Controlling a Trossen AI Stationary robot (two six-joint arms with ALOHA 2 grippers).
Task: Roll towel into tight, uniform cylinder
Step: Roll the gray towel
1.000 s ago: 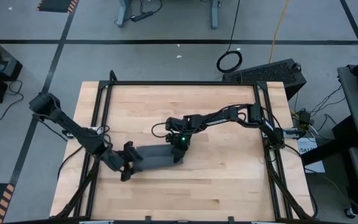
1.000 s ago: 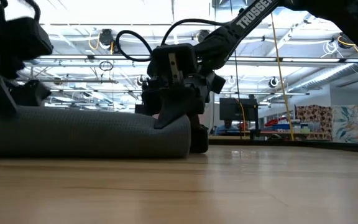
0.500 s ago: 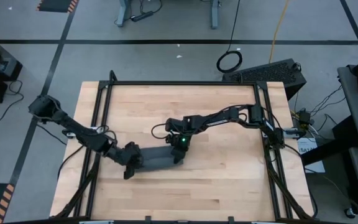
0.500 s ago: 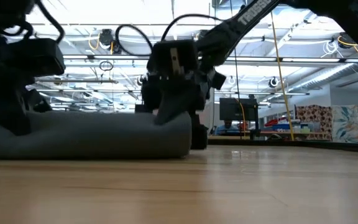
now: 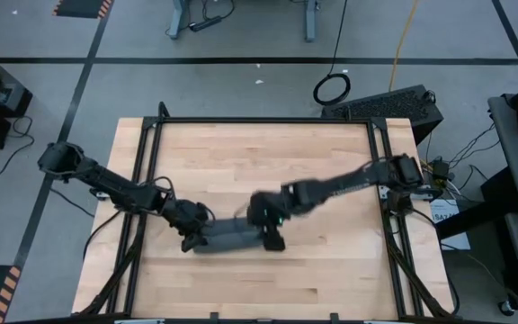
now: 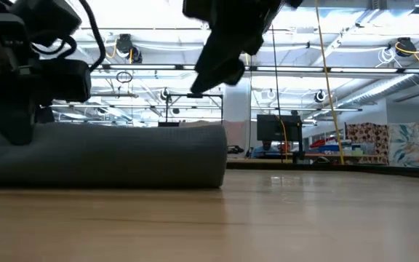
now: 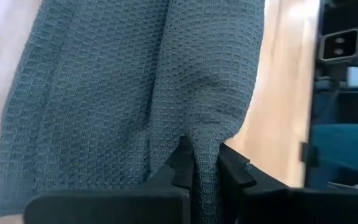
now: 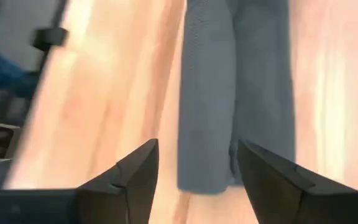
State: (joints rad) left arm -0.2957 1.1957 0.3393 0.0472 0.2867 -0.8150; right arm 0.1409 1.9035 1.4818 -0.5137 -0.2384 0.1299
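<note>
Towel (image 5: 232, 236): lying rolled into a short grey cylinder on the table (image 5: 331, 279), a little left of centre and toward the near edge.
Left gripper (image 5: 193, 236): sitting at the roll's left end, pinching a fold of the towel (image 7: 207, 174) between nearly closed fingers.
Right gripper (image 5: 273, 241): hanging above the roll's right end, fingers (image 8: 135, 171) spread apart and holding nothing, clear of the cloth in the low view.
</note>
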